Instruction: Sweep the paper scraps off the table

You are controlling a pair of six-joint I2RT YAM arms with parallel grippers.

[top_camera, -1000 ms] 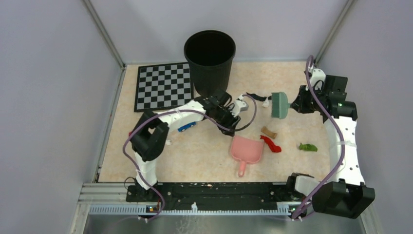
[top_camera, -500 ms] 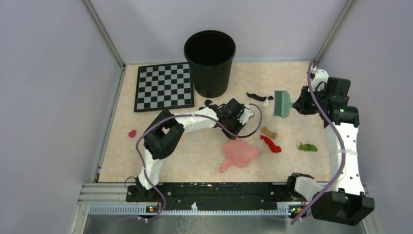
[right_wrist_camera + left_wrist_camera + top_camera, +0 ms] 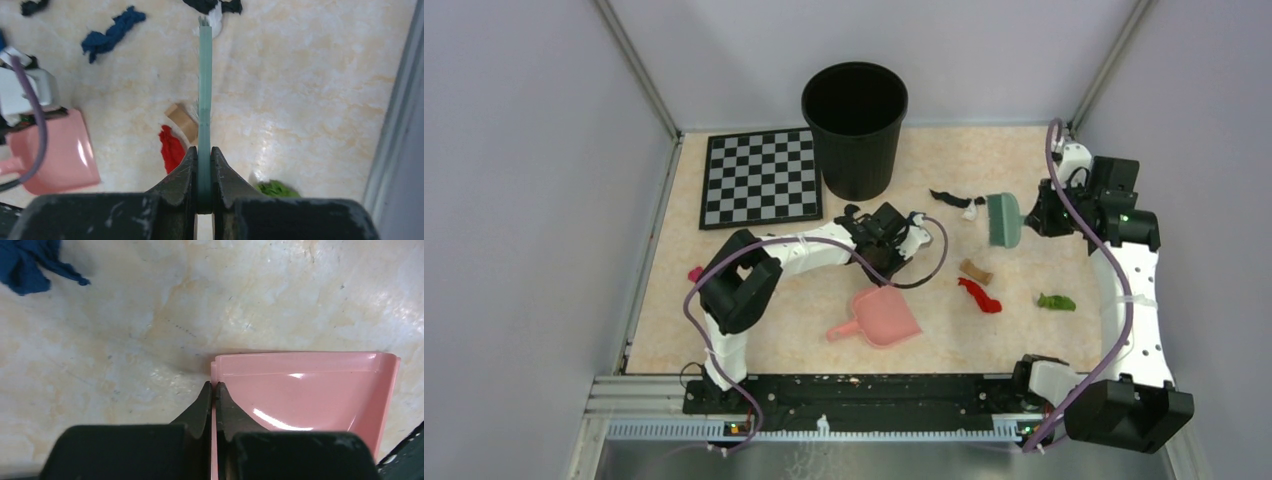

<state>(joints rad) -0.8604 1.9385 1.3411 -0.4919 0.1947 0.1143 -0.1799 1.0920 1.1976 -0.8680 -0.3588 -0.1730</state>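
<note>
My left gripper (image 3: 213, 386) is shut on the thin side wall of the pink dustpan (image 3: 310, 390); in the top view the dustpan (image 3: 886, 318) lies near the front middle of the table (image 3: 1024, 160), handle pointing left. My right gripper (image 3: 204, 150) is shut on the handle of the grey-green brush (image 3: 205, 75), held edge-on above the table at the right (image 3: 1002, 218). Paper scraps lie around: black (image 3: 946, 197), white (image 3: 970, 211), tan (image 3: 975, 271), red (image 3: 980, 296), green (image 3: 1056, 301), pink (image 3: 695, 273), and a blue one (image 3: 27, 267).
A tall black bin (image 3: 855, 125) stands at the back centre, with a checkerboard mat (image 3: 760, 178) to its left. Grey walls close in the table on three sides. A purple cable (image 3: 929, 265) loops beside the left wrist.
The left gripper has closed on the dustpan's wall. The dustpan has swung round and shifted left and toward the front, its handle now pointing left. The brush has barely moved.
</note>
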